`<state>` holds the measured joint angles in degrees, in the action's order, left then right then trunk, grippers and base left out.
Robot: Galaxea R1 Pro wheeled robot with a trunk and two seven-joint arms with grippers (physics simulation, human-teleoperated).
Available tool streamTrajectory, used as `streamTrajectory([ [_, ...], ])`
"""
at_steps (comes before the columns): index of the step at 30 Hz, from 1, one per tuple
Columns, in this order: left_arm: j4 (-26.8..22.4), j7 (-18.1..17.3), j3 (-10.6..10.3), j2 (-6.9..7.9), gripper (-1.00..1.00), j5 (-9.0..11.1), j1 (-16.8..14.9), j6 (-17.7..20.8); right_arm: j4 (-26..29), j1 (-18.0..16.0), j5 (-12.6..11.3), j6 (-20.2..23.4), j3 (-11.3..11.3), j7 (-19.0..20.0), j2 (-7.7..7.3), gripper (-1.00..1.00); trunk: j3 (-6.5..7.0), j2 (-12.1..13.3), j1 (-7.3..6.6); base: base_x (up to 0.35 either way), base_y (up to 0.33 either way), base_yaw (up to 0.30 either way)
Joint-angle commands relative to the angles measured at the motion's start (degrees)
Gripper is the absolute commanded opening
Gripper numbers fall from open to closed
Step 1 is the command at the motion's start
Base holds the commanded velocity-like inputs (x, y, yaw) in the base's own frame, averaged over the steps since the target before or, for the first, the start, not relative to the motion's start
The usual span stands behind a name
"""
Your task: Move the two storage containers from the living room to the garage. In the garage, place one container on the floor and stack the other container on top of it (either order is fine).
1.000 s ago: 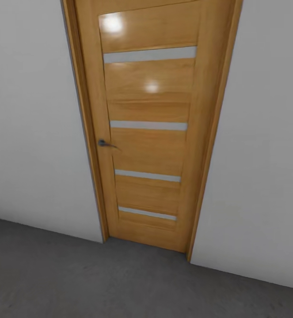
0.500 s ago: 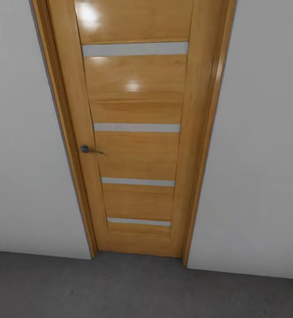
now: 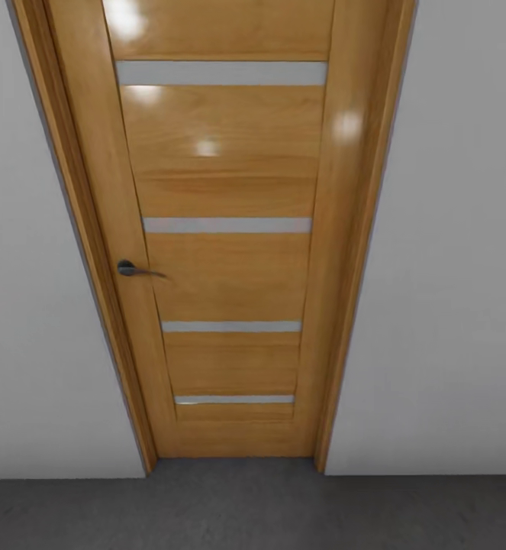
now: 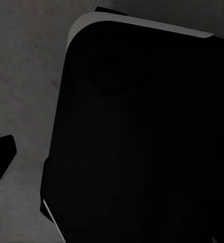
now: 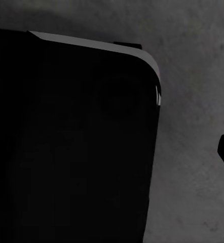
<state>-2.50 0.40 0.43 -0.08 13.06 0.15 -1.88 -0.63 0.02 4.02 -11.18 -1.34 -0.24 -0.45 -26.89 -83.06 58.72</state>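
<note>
Gripper state cannot be told; wooden door [image 3: 222, 252] stands shut above dark grey floor [image 3: 245, 512]

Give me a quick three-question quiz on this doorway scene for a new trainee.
1. True or false: the wooden door stands wide open.
2. Which side of the door, as the head view shows it, carries the handle: A left, B right?
3. Fill in: the door has ___ pale horizontal strips, and the floor before it is dark ___.

Key: 1 false, it is shut in its frame. 2 A. 3 four; grey.
</note>
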Motion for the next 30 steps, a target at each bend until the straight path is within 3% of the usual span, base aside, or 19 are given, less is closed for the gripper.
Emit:
streamTrajectory([
  [1,-0.1,0.0,0.0,-0.01,1.0,0.3,0.0,-0.1,-0.1,0.0,0.4,-0.2,-0.1,0.0,-0.01,1.0,-0.03,0.0,0.01,0.059,0.057,-0.012],
  [7,-0.1,0.0,0.0,-0.01,1.0,0.3,0.0,-0.1,-0.1,0.0,0.5,-0.2,-0.2,0.0,0.07,1.0,-0.03,0.0,0.01,0.021,0.021,0.026],
  [18,-0.1,0.1,0.0,-0.01,1.0,0.3,0.0,-0.1,-0.1,0.0,0.6,-0.2,-0.2,0.0,-0.05,1.0,-0.03,0.0,0.01,0.001,0.001,0.23],
  [30,-0.1,0.0,0.0,-0.01,1.0,0.3,0.0,-0.1,-0.1,0.0,0.6,0.0,-0.2,0.0,-0.14,1.0,-0.03,0.0,0.01,0.0,0.0,0.021],
])
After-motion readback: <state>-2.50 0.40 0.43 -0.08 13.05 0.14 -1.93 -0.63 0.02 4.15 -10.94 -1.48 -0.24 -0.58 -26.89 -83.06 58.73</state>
